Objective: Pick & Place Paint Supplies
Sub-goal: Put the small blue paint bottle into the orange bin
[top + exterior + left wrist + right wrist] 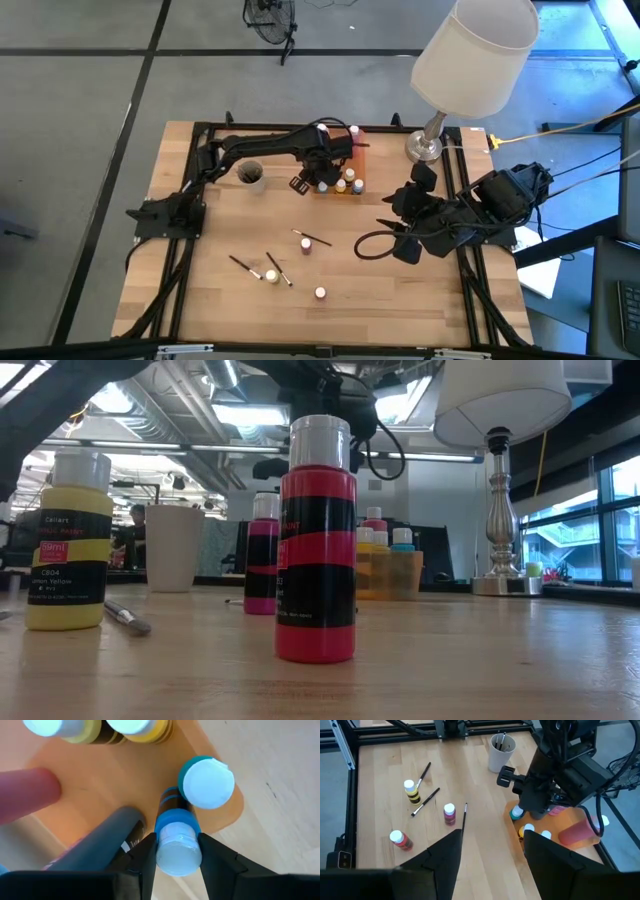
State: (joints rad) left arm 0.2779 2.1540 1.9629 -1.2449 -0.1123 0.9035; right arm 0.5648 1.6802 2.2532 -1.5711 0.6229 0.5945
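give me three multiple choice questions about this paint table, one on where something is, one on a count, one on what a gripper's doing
1. Where is the white cup that holds brushes?
A. on the bare wood, off the orange tray
B. on the orange tray
C. under the lamp shade

2. How many bottles stand on the bare wood away from the orange tray?
A. one
B. three
C. six

3. What is the left gripper doing?
A. hanging open over bare wood
B. closed on a blue bottle with a white cap
C. holding a brush

Answers:
1 A, the cup stands on bare table beside the tray.
2 B, the yellow bottle, pink bottle and red bottle stand there.
3 B, the left wrist view shows its fingers pressed on either side of the blue bottle.
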